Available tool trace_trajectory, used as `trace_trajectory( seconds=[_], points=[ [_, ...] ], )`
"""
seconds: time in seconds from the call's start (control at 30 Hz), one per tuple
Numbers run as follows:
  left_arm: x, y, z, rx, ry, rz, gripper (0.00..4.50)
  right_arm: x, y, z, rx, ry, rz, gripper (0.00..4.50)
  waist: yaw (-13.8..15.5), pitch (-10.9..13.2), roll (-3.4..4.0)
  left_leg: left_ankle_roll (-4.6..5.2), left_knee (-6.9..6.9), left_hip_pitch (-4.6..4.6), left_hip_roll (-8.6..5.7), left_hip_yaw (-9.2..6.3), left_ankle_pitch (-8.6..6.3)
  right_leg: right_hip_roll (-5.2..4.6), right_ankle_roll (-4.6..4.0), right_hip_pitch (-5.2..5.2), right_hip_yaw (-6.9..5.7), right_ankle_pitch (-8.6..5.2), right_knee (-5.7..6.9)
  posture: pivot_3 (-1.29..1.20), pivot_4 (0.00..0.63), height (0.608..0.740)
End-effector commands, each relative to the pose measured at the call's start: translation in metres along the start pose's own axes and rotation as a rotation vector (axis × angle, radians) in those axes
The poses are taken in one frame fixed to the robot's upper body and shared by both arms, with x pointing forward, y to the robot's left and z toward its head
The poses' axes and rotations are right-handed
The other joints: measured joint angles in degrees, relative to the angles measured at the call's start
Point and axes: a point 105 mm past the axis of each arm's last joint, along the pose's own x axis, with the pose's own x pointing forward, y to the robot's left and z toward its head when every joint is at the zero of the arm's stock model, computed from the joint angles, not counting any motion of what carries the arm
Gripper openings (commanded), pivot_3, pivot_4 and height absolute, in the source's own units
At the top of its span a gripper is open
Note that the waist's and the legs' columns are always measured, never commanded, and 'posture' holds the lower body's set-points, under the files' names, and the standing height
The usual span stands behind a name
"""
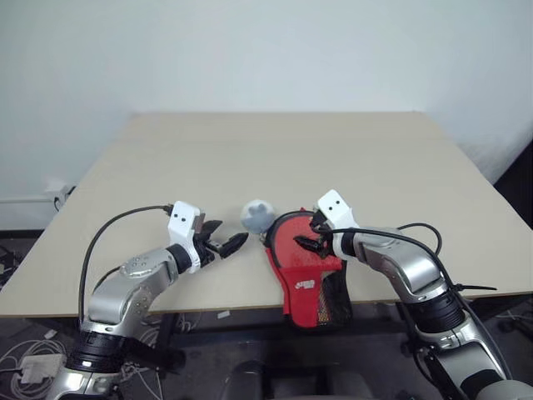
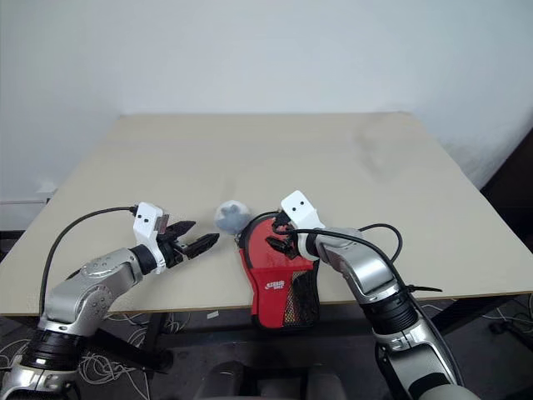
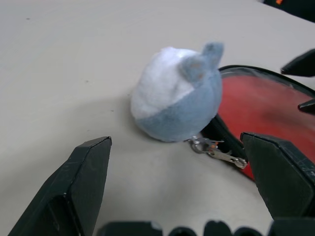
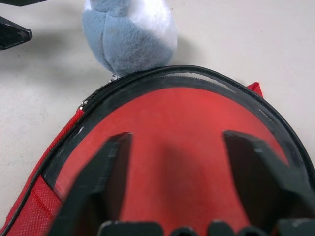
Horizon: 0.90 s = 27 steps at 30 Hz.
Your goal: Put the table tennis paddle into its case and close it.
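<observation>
We hover both spread grippers, left gripper (image 1: 236, 244) beside and right gripper (image 1: 310, 237) over the floppy case (image 1: 304, 279), best pinched at its metal zipper pull (image 3: 216, 150)

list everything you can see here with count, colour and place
case: 1, red with black zipper trim and mesh end, near table edge, centre
paddle: 1, red face, inside the case's open round end
plush toy: 1, grey-blue and white, touching the case's far rim
zipper pull: 1, metal, on the case rim beside the toy
table: 1, beige
left gripper: 1, black jaws open, just left of the toy
right gripper: 1, black jaws apart, over the paddle's face
</observation>
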Motion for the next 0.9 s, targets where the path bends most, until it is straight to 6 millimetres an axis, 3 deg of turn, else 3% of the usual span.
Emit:
trace_trajectory(
  seconds=[0.03, 0.2, 0.9],
  points=[
    [-0.001, 0.006, 0.011, 0.043, -0.064, 0.017, 4.50, 0.002, -0.002, 0.011, -0.020, -0.049, -0.008, 1.84, 0.02, 0.00, 0.00, 0.00, 0.01, 0.00, 0.00, -0.02, 0.00, 0.00, -0.03, 0.00, -0.02, 0.02, 0.00, 0.00, 0.000, 0.698],
    [0.005, 0.006, 0.008, 0.038, -0.075, 0.013, 4.50, 0.009, -0.003, 0.008, -0.013, -0.052, -0.022, 0.07, 0.01, 0.00, 0.00, 0.02, 0.07, 0.00, -0.01, -0.03, 0.01, 0.02, -0.02, 0.05, -0.05, 0.05, 0.01, 0.00, 0.000, 0.698],
    [0.022, -0.007, 0.009, 0.039, -0.095, -0.057, 4.50, 0.035, -0.002, -0.001, 0.059, -0.188, -0.048, 0.03, -0.05, -0.01, -0.01, 0.07, 0.66, 0.00, -0.01, -0.08, 0.04, 0.12, 0.16, 0.05, -0.06, -0.03, 0.62, 0.00, 0.000, 0.698]
  ],
)
